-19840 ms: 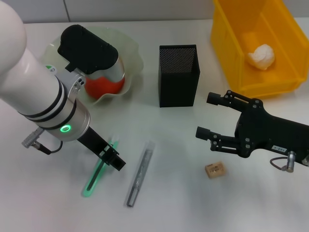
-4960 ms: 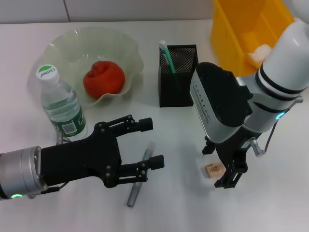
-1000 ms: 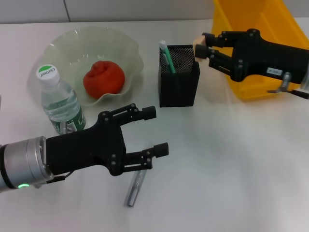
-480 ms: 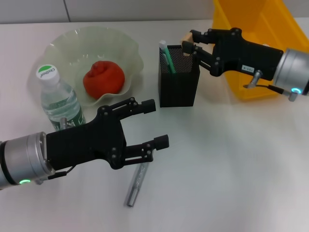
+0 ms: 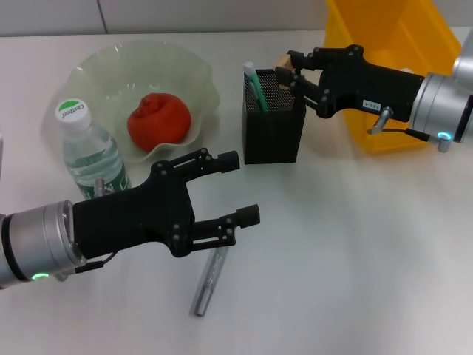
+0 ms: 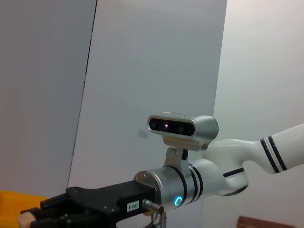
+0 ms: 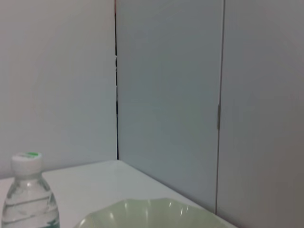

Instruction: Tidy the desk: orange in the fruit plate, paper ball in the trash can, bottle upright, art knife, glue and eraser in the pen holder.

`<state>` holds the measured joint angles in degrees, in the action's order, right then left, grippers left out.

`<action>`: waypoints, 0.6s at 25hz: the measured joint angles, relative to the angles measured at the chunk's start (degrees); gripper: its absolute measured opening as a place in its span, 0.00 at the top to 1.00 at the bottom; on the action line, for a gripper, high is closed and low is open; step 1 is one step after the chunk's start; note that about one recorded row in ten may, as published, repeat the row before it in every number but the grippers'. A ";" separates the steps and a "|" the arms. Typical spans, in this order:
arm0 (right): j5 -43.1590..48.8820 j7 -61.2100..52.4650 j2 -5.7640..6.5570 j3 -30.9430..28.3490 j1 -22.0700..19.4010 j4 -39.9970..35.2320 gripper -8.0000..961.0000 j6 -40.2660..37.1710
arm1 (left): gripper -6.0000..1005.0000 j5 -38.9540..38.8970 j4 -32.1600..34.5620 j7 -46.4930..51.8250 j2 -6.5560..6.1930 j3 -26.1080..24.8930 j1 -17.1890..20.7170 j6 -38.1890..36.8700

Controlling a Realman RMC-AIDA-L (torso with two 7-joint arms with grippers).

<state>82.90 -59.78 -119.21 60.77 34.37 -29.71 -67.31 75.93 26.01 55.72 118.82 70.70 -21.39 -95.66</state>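
On your far left stands the bottle [image 5: 92, 159], upright on the desk [image 5: 347, 259]. It is clear ribbed plastic with a dark green label, and the white-green cap carries a word that I read only in part — something like "Cestbon". It is just behind the left gripper [image 5: 238, 186], beside its black body. This gripper hovers high over the desk with its two black fingers spread apart and nothing between them. Under its lower finger lies the glue [image 5: 210, 279], a slim grey translucent stick, flat on the white tabletop and partly covered by that finger.

Behind the left gripper you see the fruit plate [image 5: 199, 78], a wide pale-green translucent bowl with a wavy rim. The orange [image 5: 159, 118] rests inside it, round, red-orange, with wrinkled skin.

Further right is the pen holder [image 5: 274, 133], a tall square box of black metal mesh. The art knife [image 5: 254, 86] stands in its left corner, mint-green with a white tip. The right gripper [image 5: 287, 70] is directly above the holder's right rear edge — its fingers are clamped on the eraser [image 5: 283, 61], a small tan block. On this gripper's body there is a small white tag, too small to read.

Just behind the right arm sits the trash can [image 5: 355, 44], bright yellow smooth plastic.
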 joint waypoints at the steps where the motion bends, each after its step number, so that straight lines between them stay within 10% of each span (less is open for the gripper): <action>1: 0.13 0.00 -0.02 0.19 0.06 0.01 0.70 0.36 | 0.20 0.00 0.00 0.00 0.01 -0.02 -0.03 0.10; 15: 1.47 -0.12 0.04 3.30 0.10 -0.55 0.65 1.56 | 0.20 0.00 0.01 0.00 0.09 -0.04 -0.32 0.31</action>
<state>84.38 -59.90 -119.18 64.07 34.47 -30.26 -65.75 75.93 26.02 55.72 118.91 70.66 -21.71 -95.36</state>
